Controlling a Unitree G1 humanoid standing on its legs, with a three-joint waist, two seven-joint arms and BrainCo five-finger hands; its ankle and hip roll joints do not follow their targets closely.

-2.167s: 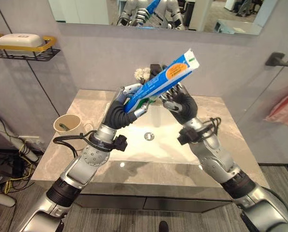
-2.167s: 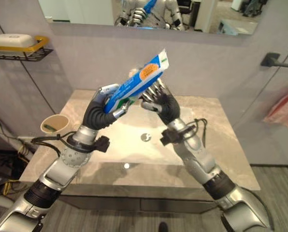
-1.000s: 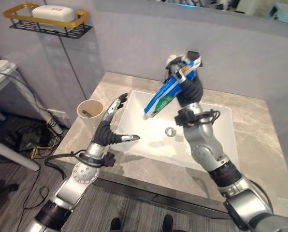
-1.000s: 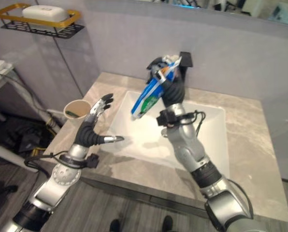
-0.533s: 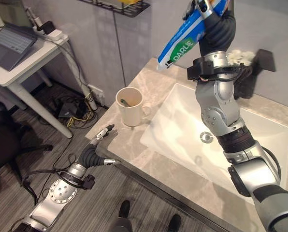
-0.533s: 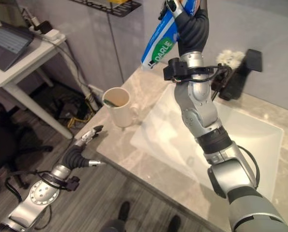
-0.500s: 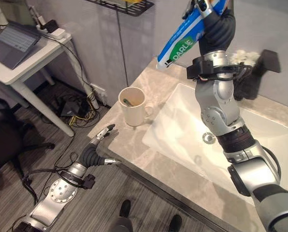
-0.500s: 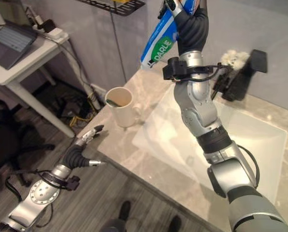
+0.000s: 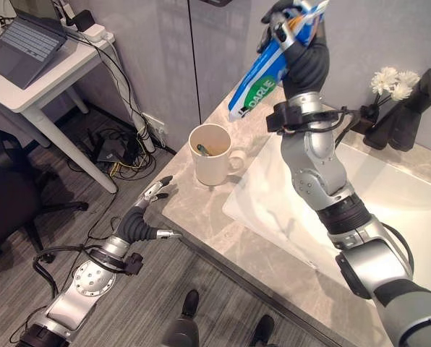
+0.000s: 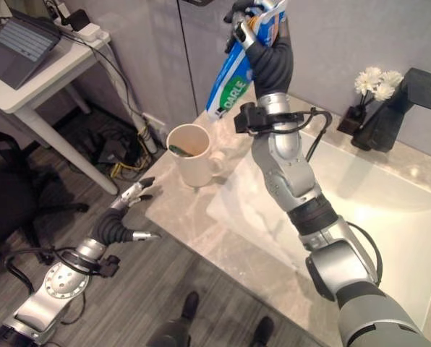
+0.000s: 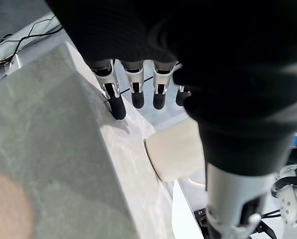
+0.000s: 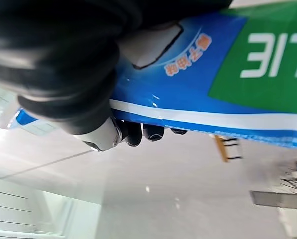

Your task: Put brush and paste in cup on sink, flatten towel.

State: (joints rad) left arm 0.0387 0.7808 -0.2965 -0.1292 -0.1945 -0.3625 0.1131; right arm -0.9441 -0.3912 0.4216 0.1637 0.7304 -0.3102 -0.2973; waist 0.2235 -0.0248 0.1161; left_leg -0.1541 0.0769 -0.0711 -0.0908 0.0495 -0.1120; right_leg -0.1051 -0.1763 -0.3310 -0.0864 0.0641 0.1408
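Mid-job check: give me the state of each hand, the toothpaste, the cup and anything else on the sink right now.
right hand: shut on the toothpaste tube, raised above the counter
toothpaste tube: held tilted, lower end above the cup
cup: upright on the counter, something already inside
left hand: open, low beside the counter edge
sink basin: dry
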